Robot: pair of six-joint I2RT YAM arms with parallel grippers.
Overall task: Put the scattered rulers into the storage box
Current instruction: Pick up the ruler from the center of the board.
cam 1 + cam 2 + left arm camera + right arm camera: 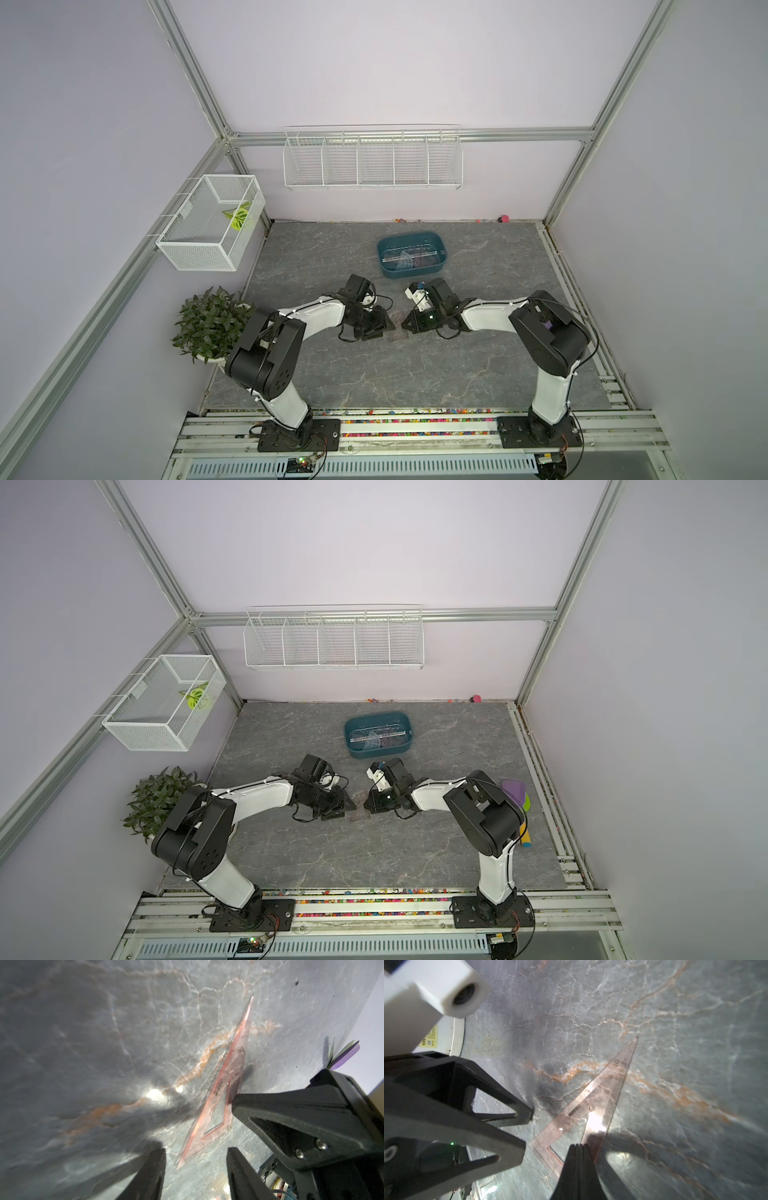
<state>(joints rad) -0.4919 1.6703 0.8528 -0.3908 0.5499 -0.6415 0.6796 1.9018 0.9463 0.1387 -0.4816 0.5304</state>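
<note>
While right gripper (pixel 579 1146) sits shut, tip touching the triangle ruler (pixel 609 1093), left gripper (pixel 196 1150) gapes half-open, empty — ruler's corner between its fingers (pixel 152 1172).

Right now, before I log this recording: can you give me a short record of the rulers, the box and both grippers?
storage box: teal, on the table, far side, holding clear rulers and a protractor
triangle ruler: brownish, on the table between both grippers
left gripper: open, close to a triangle corner
right gripper: shut, tips on the triangle's edge; pinching or pressing unclear
remaining: triangle ruler not yet boxed
</note>
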